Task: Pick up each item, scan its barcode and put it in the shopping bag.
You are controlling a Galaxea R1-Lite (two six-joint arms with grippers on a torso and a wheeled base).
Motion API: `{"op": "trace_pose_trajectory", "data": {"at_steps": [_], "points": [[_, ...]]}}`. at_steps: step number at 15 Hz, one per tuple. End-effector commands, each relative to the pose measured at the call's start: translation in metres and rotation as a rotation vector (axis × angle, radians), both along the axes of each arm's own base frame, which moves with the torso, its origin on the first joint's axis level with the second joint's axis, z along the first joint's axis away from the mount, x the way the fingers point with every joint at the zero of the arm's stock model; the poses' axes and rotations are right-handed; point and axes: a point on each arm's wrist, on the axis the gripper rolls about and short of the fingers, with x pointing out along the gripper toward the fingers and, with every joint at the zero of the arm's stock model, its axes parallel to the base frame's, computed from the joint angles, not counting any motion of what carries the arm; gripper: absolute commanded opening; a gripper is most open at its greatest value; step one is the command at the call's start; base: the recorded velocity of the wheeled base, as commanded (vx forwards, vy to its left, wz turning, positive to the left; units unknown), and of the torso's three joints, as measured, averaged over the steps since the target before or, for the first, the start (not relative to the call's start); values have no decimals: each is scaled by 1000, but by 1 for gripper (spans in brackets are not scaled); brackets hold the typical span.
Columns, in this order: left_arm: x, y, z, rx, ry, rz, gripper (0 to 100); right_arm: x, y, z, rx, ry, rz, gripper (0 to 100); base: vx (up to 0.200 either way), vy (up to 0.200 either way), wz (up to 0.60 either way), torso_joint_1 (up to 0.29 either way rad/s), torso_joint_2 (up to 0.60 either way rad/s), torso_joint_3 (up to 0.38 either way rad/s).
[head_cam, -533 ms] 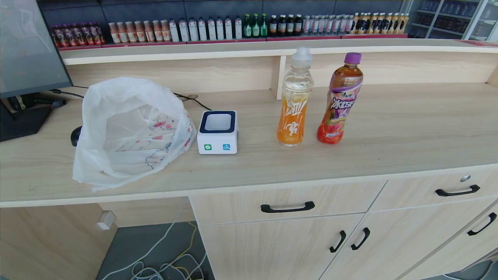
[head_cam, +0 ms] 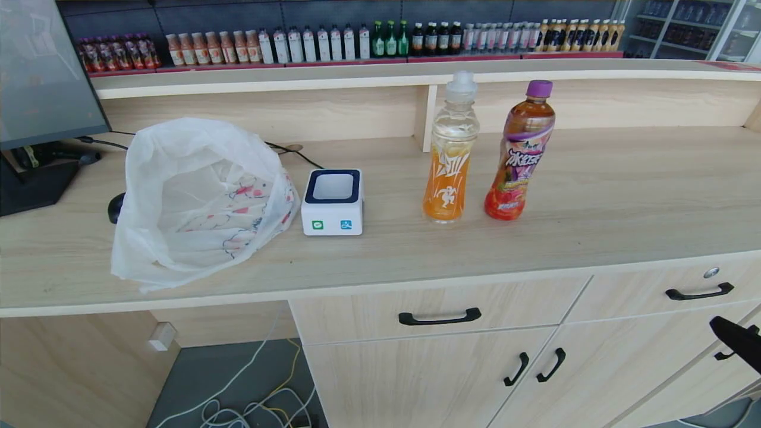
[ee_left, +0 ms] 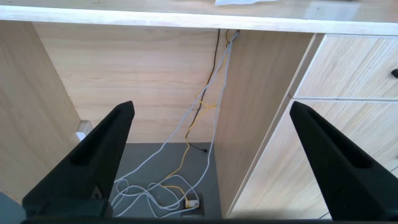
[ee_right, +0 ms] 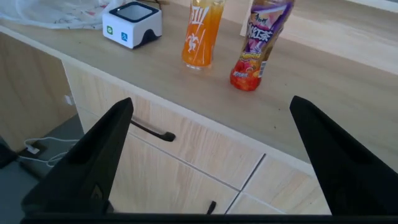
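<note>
Two bottles stand upright on the wooden counter: an orange drink bottle [head_cam: 450, 153] with a clear cap and, to its right, a red tea bottle [head_cam: 521, 151] with a purple cap. The white barcode scanner [head_cam: 332, 202] sits left of them, beside the open white shopping bag [head_cam: 196, 199]. My right gripper [ee_right: 211, 162] is open, in front of the counter edge, facing the orange bottle [ee_right: 200, 32], the tea bottle [ee_right: 261, 43] and the scanner [ee_right: 132, 23]; one of its fingers [head_cam: 740, 341] shows low at the right. My left gripper [ee_left: 208, 165] is open in front of the counter, facing the cables.
Drawers with black handles [head_cam: 439, 318] front the counter below the bottles. A monitor [head_cam: 41, 71] stands at the far left, and a raised shelf [head_cam: 380, 77] runs behind the counter. Loose cables [ee_left: 180, 186] lie on the floor in the open bay.
A dark finger of my right gripper has come into the head view at the lower right edge. The bottles, scanner and bag have not moved.
</note>
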Motion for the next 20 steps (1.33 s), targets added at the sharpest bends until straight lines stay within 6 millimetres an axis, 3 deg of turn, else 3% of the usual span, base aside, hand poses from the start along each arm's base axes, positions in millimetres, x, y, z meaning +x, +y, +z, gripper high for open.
{"op": "trace_pose_trajectory", "data": {"at_steps": [1, 4, 10, 17, 20], "points": [[0, 0, 0, 0, -1, 0, 100, 33, 12, -5, -26, 63, 15, 100, 0, 0, 0, 0, 0, 0], [0, 0, 0, 0, -1, 0, 100, 46, 16, -6, -34, 53, -4, 100, 0, 0, 0, 0, 0, 0], [0, 0, 0, 0, -1, 0, 100, 49, 20, -8, -42, 62, -30, 100, 0, 0, 0, 0, 0, 0], [0, 0, 0, 0, -1, 0, 100, 73, 65, -7, 104, 43, -84, 100, 0, 0, 0, 0, 0, 0], [0, 0, 0, 0, -1, 0, 100, 85, 73, -9, 150, 27, -178, 100, 0, 0, 0, 0, 0, 0]]}}
